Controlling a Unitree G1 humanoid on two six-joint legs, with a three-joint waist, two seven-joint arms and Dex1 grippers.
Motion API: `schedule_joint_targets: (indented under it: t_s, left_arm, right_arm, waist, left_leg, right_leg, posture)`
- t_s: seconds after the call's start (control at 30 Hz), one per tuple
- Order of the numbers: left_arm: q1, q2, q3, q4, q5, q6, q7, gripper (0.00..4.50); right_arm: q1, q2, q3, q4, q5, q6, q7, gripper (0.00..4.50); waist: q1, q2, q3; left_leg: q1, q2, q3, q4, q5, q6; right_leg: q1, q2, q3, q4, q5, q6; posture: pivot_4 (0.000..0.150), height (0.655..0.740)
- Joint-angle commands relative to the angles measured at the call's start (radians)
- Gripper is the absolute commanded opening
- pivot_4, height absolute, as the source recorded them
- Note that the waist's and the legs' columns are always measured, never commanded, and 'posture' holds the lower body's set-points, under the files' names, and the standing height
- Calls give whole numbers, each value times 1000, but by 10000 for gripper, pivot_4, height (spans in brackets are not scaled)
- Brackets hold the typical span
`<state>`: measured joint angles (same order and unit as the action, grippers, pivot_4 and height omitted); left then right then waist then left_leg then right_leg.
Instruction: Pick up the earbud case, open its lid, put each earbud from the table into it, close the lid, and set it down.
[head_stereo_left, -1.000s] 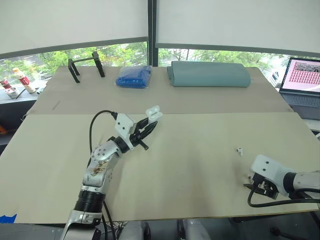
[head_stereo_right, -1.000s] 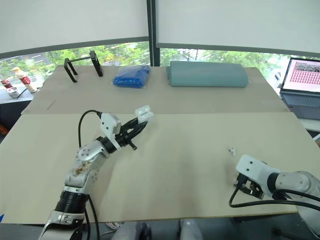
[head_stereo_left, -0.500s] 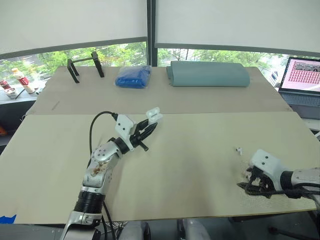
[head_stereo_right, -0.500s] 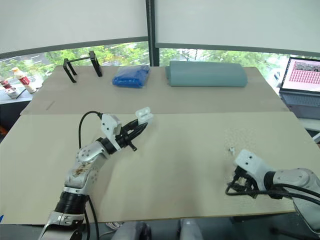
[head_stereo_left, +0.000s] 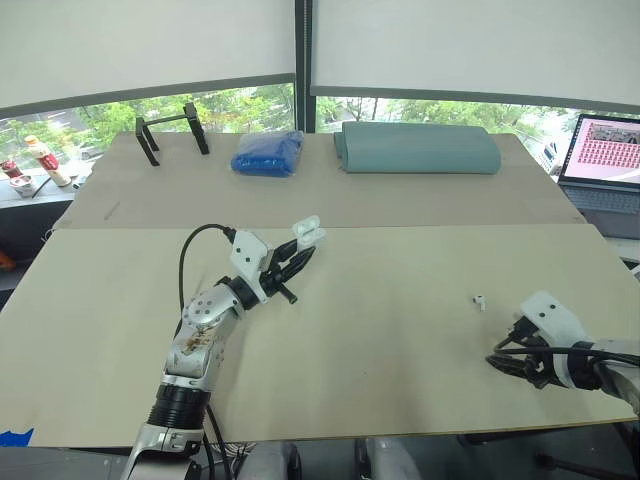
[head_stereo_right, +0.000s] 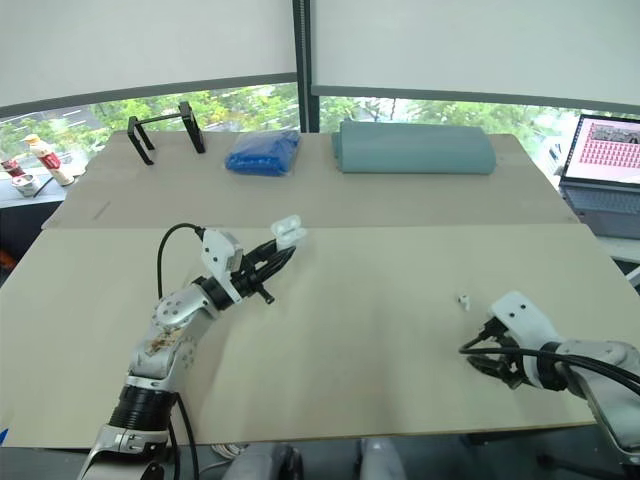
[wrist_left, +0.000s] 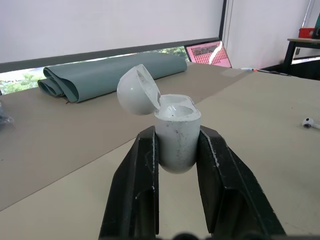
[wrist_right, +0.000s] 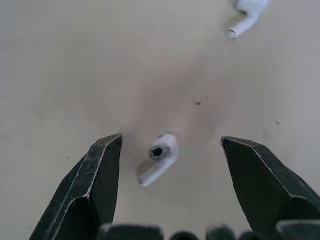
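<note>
White earbud (wrist_right: 159, 159) between spread right fingers (wrist_right: 95, 185), case (wrist_left: 176, 132) in left fingers (wrist_left: 137, 185)

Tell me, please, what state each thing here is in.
Earbud case: lid open, held off the table.
Left gripper: shut on the earbud case.
Right gripper: open, over the table.
First earbud: lying loose, straddled by the right gripper.
Second earbud: lying loose on the table.
Laptop: open, screen lit.

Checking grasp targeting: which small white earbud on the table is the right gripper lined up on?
The small white earbud lying between the open right gripper's fingers; the other earbud lies beyond them.
</note>
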<state>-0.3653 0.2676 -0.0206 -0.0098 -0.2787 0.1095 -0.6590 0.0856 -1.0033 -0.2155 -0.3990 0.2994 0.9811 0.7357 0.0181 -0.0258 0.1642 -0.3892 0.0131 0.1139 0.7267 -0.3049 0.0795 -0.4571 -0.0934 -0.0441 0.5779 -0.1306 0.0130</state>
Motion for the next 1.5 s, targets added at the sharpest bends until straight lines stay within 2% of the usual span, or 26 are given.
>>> schedule_joint_targets:
  t_s: [0.03,0.63,1.5]
  left_arm:
    - [-2,-2,1,-40,-16,-5,0,5573]
    - [-15,-5,-5,-31,-17,-2,-12,5573]
    - [0,-9,-8,-34,-15,-4,-22,5573]
  right_arm:
    - [-16,17,-43,28,2,9,-25,35136]
    - [-65,38,-108,46,58,132,-67,35136]
    - [-96,-7,-121,107,73,150,-67,35136]
  waist:
    - [-1,0,0]
    - [-4,0,0]
    - [-5,0,0]
  left_leg:
    - [0,0,0,0,0,0]
    - [0,0,0,1,0,0]
    - [0,0,0,1,0,0]
  right_leg:
    - [0,0,0,0,0,0]
    - [0,0,1,0,0,1]
    - [0,0,1,0,0,1]
  posture:
    - [1500,7400]
    - [1500,7400]
    - [1500,7400]
